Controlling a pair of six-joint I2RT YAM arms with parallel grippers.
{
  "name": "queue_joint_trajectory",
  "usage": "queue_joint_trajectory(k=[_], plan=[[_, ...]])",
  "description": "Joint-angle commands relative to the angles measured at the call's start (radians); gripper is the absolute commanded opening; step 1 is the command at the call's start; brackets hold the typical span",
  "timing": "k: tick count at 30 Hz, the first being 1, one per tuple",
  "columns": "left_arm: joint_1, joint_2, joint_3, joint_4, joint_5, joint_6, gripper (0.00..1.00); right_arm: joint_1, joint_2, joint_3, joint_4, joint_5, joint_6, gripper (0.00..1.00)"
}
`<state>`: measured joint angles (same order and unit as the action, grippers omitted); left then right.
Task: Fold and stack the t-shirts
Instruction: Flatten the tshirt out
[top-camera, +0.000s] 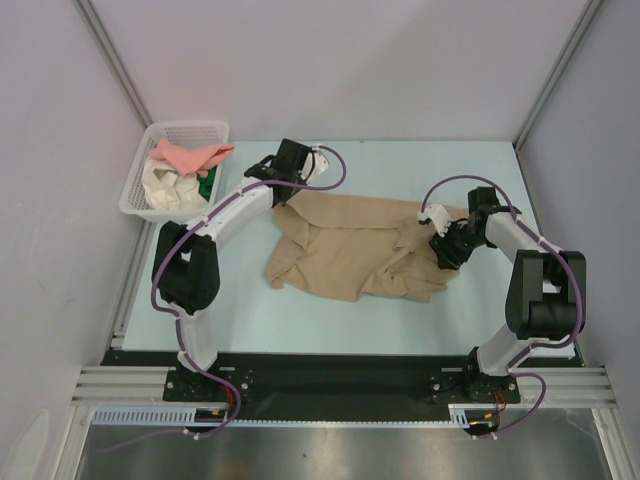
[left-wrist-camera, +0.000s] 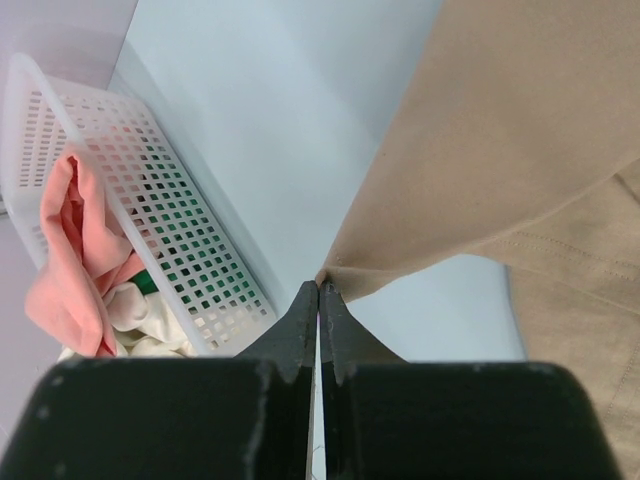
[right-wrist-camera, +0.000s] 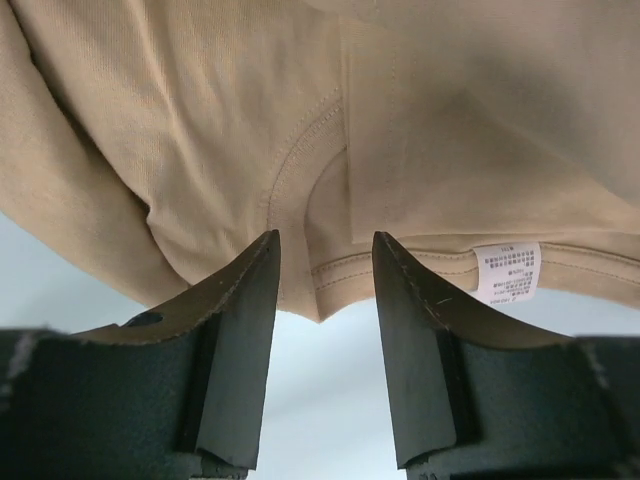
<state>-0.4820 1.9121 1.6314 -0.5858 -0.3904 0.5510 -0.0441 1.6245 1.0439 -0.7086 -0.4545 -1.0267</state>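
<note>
Lying crumpled mid-table, tan tee (top-camera: 345, 255) looks light & limp, no stiffness; I'd expect it to sag & bunch wherever unsupported. L gripper (left-wrist-camera: 319, 288) is closed, pinching tee's far-L corner. R gripper (right-wrist-camera: 325, 237) is part open, jaws straddling a stitched hem fold nr the tag (right-wrist-camera: 507, 270), nothing held yet. Best holds, imo: seamed edges/corners, both sides at once, pulled taut. Pink tee (top-camera: 190, 155), cream tee (top-camera: 168, 187) & green tee (top-camera: 207, 185) sit in basket (top-camera: 136, 175).

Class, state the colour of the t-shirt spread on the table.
The t-shirt is tan; top external view.
</note>
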Motion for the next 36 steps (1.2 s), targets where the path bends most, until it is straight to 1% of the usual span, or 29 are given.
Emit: queue_joint_trajectory(k=[1, 9, 16, 26, 31, 36], plan=[[-0.001, -0.012, -0.01, 0.015, -0.013, 0.001, 0.0, 0.015, 0.012, 0.01, 0.007, 0.016, -0.021, 0.47], [-0.003, -0.021, -0.027, 0.015, -0.013, -0.003, 0.0, 0.027, 0.055, 0.011, 0.04, 0.059, -0.03, 0.47], [-0.003, -0.013, -0.021, 0.012, -0.013, -0.006, 0.0, 0.027, 0.071, -0.01, 0.113, 0.092, -0.019, 0.47], [-0.004, -0.001, -0.002, 0.001, -0.016, -0.005, 0.0, 0.026, 0.107, -0.019, 0.127, 0.111, -0.016, 0.46], [-0.004, 0.002, -0.002, 0.001, -0.016, -0.005, 0.01, 0.024, 0.112, -0.035, 0.159, 0.143, -0.003, 0.39], [-0.004, 0.002, -0.005, 0.007, -0.018, -0.002, 0.0, 0.015, 0.103, -0.038, 0.166, 0.152, 0.002, 0.38]])
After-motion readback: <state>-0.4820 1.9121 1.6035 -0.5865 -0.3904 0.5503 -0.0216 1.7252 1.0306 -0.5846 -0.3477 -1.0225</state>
